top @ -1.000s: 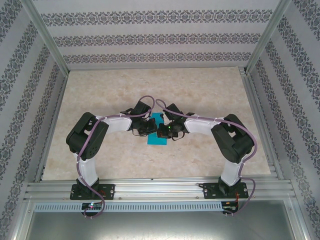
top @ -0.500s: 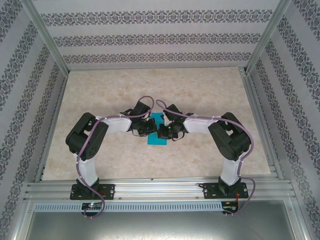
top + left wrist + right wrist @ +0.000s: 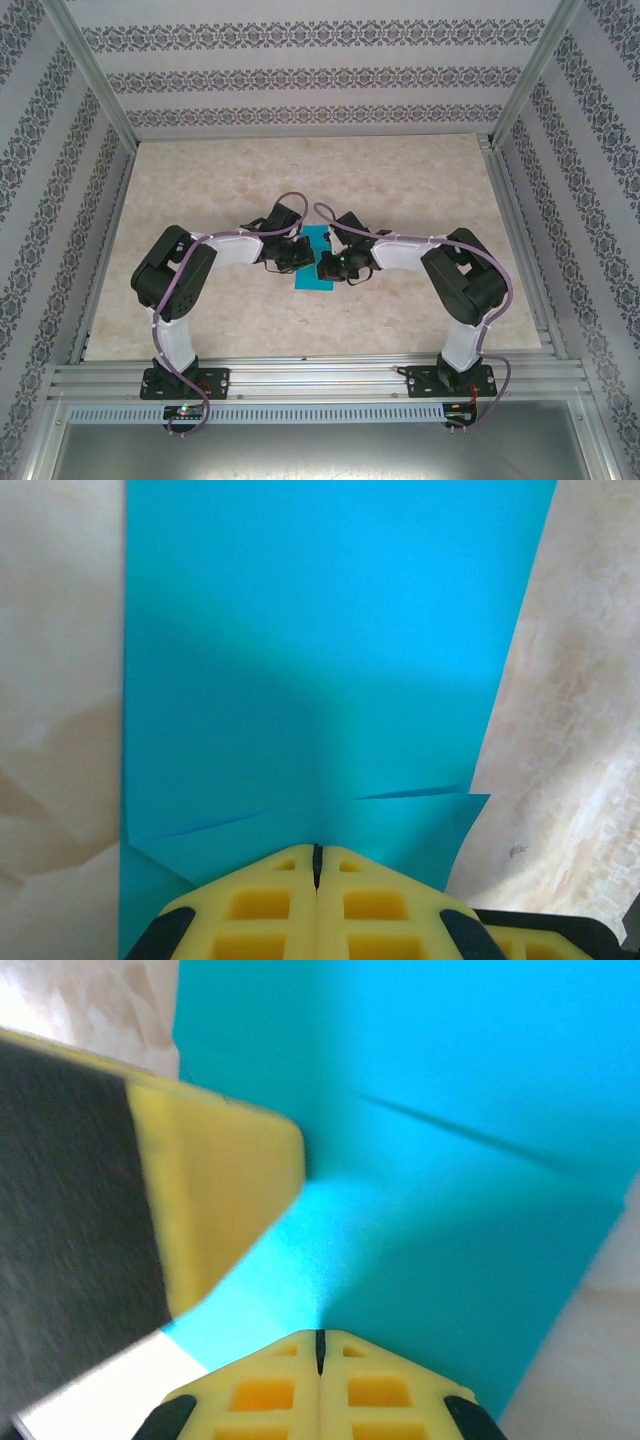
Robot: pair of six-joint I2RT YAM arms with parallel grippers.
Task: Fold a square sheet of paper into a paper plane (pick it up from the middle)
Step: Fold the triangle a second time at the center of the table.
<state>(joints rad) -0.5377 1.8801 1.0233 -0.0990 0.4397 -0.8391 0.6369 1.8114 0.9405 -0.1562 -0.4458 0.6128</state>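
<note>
Teal sheet of paper (image 3: 313,281) lies flat at centre of table (image 3: 200,180), folded to a narrow strip, long axis running 12–6 in top view. L gripper (image 3: 299,254) sits at its 9 o'clock edge, R gripper (image 3: 329,264) at its 3 o'clock edge, both tips down on it. L wrist view: jaws nearly closed, tips on paper beside two small folded flaps (image 3: 415,825), paper likely pinched between. R wrist view: jaws closed too, tips on paper; L finger (image 3: 220,1200) at 9 o'clock, touching sheet.
</note>
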